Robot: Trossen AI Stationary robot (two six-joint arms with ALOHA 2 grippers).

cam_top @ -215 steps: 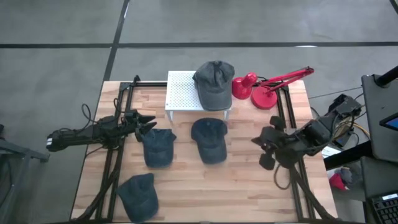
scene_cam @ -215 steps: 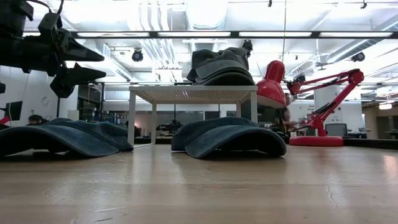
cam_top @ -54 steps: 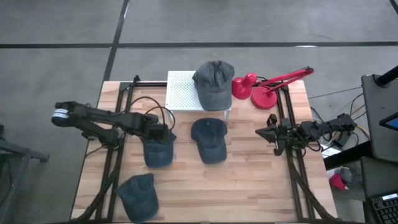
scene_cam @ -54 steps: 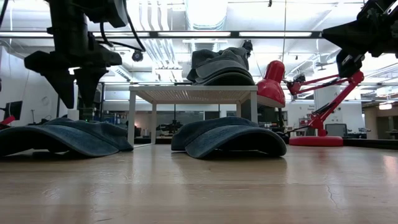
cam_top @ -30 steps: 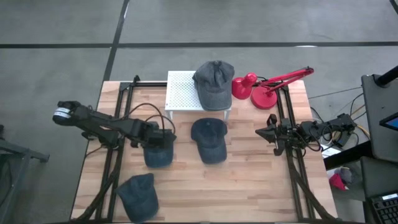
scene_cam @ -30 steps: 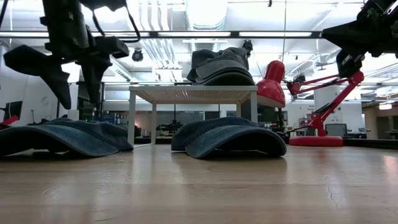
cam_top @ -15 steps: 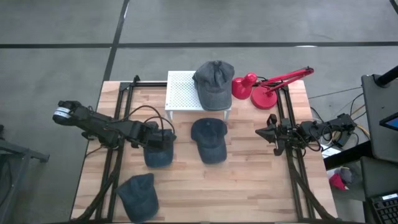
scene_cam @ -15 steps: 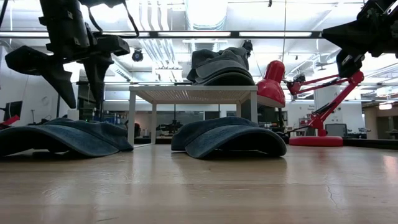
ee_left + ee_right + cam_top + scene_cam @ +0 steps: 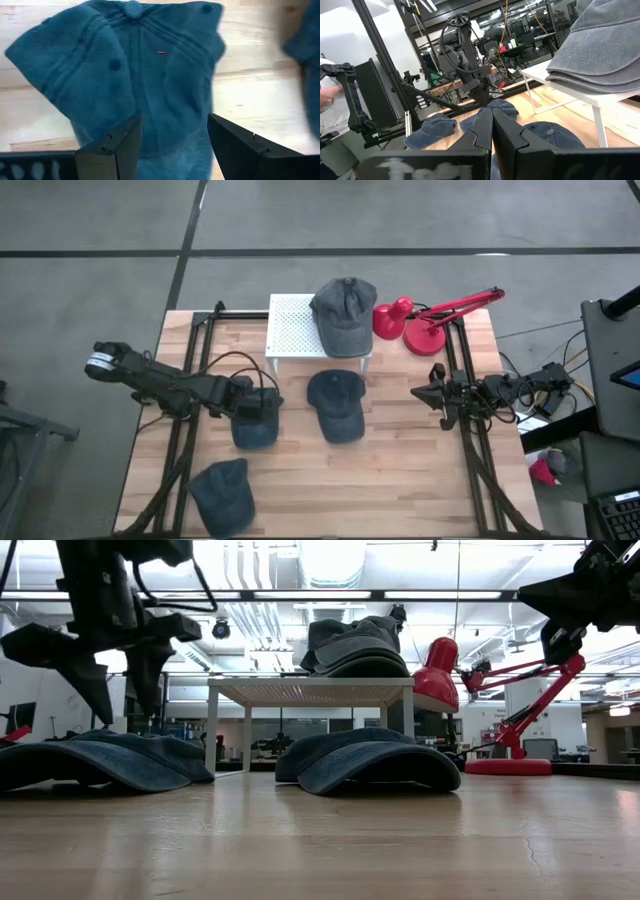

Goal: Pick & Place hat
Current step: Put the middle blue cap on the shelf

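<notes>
Three blue caps lie crown-up on the wooden table: one at the left [image 9: 254,426], one in the middle [image 9: 336,406], one at the near left [image 9: 222,495]. A grey cap [image 9: 343,315] sits on a white perforated stand [image 9: 291,330] at the far side. My left gripper [image 9: 262,406] hangs open over the left blue cap [image 9: 150,70], pointing steeply down. Its fingertips [image 9: 105,710] stay a little above the cap [image 9: 100,760]. My right gripper [image 9: 436,395] waits shut at the table's right, held level and clear of the table.
A red desk lamp [image 9: 425,320] stands at the far right, beside the stand. Black frame rails [image 9: 180,450] run along the table's left and right sides. Bare wood shows across the near middle and near right of the table [image 9: 400,490].
</notes>
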